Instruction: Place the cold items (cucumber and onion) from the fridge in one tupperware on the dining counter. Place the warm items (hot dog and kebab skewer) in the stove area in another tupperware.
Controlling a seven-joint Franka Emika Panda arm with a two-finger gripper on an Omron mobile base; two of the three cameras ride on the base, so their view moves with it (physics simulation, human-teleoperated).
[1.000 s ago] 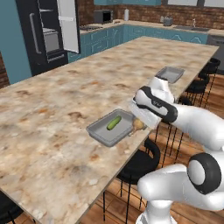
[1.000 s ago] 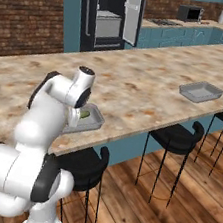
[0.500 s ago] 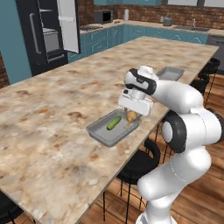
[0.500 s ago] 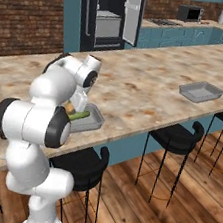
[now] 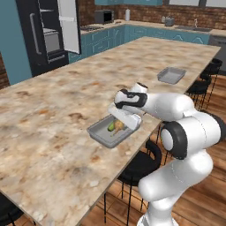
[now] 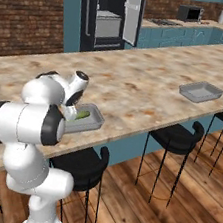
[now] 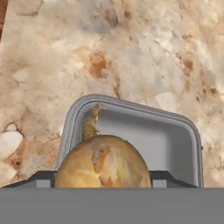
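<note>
Red brick walls [image 6: 32, 11], wood plank floor [image 6: 169, 213], teal cabinets [image 6: 167, 38], black stools [image 6: 178, 136]; possibly microwave [image 6: 190, 13].

- Franka Panda arm [image 5: 176, 106] at centre right of the left base view: glossy white rounded shells
- Dark grey to black rings at its joints
- Bulbous white pedestal at the bottom of the frame
- Black band behind the white hand

White arm: 1, folded forward from its base, elbow raised, forearm angled down, wrist bent low. Gripper [image 5: 118, 126]: 1, 2 dark fingers [image 7: 41, 178] pointing down, spread wide and clamped on the onion [image 7: 103, 162] between them.
</note>
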